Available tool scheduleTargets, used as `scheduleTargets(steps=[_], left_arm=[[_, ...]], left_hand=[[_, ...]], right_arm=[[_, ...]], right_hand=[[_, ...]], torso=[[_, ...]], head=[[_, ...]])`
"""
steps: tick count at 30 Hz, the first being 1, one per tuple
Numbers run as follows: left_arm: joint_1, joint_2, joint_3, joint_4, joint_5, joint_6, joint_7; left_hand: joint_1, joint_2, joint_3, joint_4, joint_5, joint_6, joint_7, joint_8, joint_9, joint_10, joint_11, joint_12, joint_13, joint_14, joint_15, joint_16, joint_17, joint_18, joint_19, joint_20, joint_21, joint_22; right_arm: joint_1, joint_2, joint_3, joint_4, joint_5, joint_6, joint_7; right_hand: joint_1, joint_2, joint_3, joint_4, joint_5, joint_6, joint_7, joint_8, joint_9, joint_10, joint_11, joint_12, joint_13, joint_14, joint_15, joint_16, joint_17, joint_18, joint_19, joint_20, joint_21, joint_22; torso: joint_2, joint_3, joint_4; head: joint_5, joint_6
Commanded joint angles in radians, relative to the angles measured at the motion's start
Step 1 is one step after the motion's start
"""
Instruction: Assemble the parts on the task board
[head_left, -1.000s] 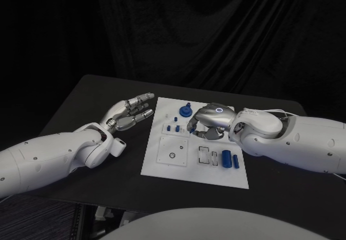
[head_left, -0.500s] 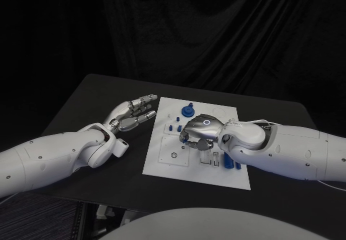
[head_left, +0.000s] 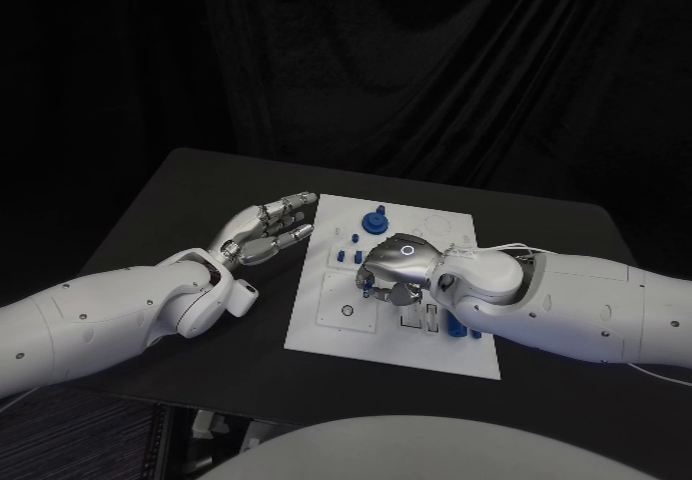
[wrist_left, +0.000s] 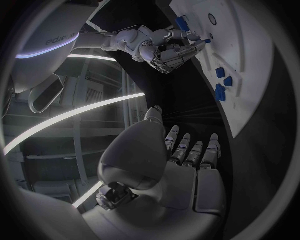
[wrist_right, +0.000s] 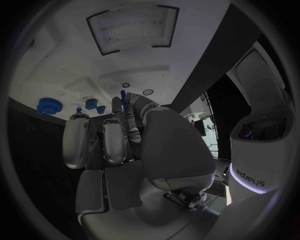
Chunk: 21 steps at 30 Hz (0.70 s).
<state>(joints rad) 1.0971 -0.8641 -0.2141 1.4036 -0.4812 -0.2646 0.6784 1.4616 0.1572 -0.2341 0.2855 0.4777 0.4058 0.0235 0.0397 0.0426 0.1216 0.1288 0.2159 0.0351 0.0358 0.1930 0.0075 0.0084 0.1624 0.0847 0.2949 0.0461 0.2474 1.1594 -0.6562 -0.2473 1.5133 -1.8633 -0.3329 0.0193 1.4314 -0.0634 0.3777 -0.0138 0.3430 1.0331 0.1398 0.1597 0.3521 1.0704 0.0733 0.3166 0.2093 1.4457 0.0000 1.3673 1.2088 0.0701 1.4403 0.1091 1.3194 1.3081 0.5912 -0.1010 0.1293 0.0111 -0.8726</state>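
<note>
Over the middle of the task board (head_left: 450, 355), the right hand (head_left: 392, 268) pinched a small blue part (wrist_right: 123, 95), best lowered upright into its hole, while the left hand (head_left: 270, 229) at centre-left hovered, fingers apart.

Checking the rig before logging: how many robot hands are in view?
2. The left hand hovers beside the task board's left edge, fingers extended, holding nothing; the right hand is over the board's middle, fingers curled down.

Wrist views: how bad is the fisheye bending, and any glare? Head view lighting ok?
Left wrist view: board edge bows into an arc; bright light strips streak behind the left hand.
Right wrist view: board edges curve; right hand blocks the middle.
Head view: straight edges, board evenly lit, dark backdrop.
</note>
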Motion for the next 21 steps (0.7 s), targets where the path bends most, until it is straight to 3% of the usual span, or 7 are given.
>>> scheduleTargets(steps=[1, 15, 21], left_arm=[[-0.003, 0.003, 0.001, 0.001, 0.005, 0.014, 0.092], [-0.006, 0.008, 0.001, -0.008, 0.005, 0.021, 0.089], [-0.007, 0.010, 0.001, -0.011, 0.005, 0.024, 0.087]], left_hand=[[0.007, 0.004, -0.005, 0.000, -0.003, 0.003, 0.005, 0.004, 0.001, 0.000, 0.005, 0.002, 0.001, 0.003, 0.005, 0.001, 0.000, -0.003, -0.004, -0.002, -0.002, 0.002], [0.007, 0.006, -0.005, 0.000, -0.004, 0.002, 0.007, 0.003, 0.001, -0.002, 0.005, 0.000, 0.001, 0.004, 0.009, 0.002, 0.001, -0.003, -0.005, -0.002, -0.003, -0.004], [0.007, 0.006, -0.005, 0.001, -0.006, 0.001, 0.007, 0.003, 0.001, -0.002, 0.005, 0.000, 0.001, 0.004, 0.010, 0.002, 0.001, -0.003, -0.005, -0.002, -0.003, -0.002]], right_arm=[[-0.004, 0.000, 0.000, 0.002, -0.015, 0.012, -0.021], [-0.013, -0.005, 0.000, 0.006, -0.015, 0.020, -0.022], [-0.016, -0.008, 0.000, 0.004, -0.015, 0.023, -0.022]], right_hand=[[-0.001, -0.005, -0.004, 0.001, -0.003, 0.001, -0.003, -0.001, 0.002, 0.005, 0.002, -0.004, -0.001, 0.008, -0.001, 0.002, -0.003, -0.011, 0.005, -0.004, 0.001, 0.185], [-0.001, -0.005, -0.004, 0.001, -0.002, 0.001, -0.003, -0.001, 0.002, 0.006, 0.001, -0.004, -0.001, 0.007, -0.001, 0.001, -0.005, -0.011, 0.004, -0.004, -0.001, 0.184], [-0.001, -0.004, -0.004, 0.001, -0.002, 0.001, -0.003, -0.001, 0.002, 0.006, 0.001, -0.004, -0.001, 0.006, -0.001, 0.000, -0.006, -0.010, 0.003, -0.004, -0.003, 0.184]], torso=[[-0.001, -0.0009, -0.0002], [0.000, -0.0009, 0.0006], [-0.001, -0.0007, -0.0011]], head=[[0.003, 0.000], [-0.001, 0.000], [0.004, 0.000]])
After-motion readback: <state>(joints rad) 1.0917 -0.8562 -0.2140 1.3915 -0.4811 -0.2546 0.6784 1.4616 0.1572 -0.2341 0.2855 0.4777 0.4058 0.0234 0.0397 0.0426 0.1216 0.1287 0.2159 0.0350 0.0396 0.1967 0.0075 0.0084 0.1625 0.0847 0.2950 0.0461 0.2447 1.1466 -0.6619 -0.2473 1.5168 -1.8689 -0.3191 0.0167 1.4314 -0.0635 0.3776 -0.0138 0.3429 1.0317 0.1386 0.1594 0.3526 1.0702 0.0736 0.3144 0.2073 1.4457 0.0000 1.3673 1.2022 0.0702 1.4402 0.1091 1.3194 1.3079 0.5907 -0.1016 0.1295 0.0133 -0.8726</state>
